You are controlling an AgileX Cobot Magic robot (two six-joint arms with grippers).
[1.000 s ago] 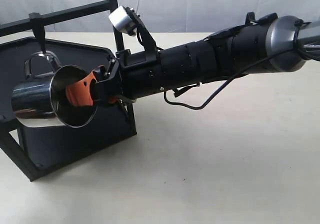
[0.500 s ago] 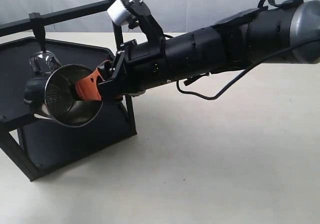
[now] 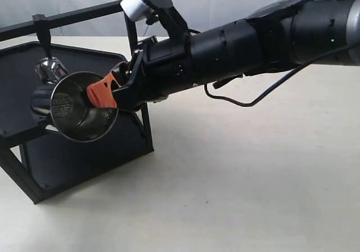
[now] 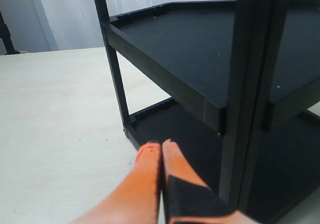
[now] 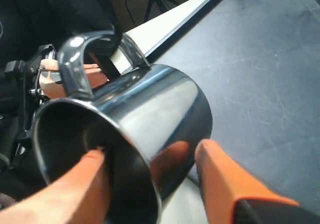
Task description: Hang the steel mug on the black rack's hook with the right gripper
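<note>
The steel mug [image 3: 76,114] hangs by its looped handle [image 3: 48,69] on the hook [image 3: 45,45] under the black rack's [image 3: 84,151] crossbar. Its mouth faces the exterior camera and shows the stamped base. My right gripper [image 3: 102,97] straddles the mug's rim and is open. In the right wrist view one orange finger [image 5: 85,179] is inside the mug [image 5: 155,109], and the other finger [image 5: 220,179] stands a small gap away from the outer wall. The hook [image 5: 107,64] passes through the handle [image 5: 75,59]. My left gripper [image 4: 161,144] is shut on nothing beside the rack [image 4: 200,49].
The rack stands on a beige table [image 3: 236,179] in front of a white backdrop. A loose black cable [image 3: 242,103] hangs under the right arm. The left gripper is close to a rack post [image 4: 250,109] and the lower tray [image 4: 170,124].
The mug has turned, with its mouth now more toward the camera. The right arm has risen and tilted, and its outer finger now stands off the mug wall.
</note>
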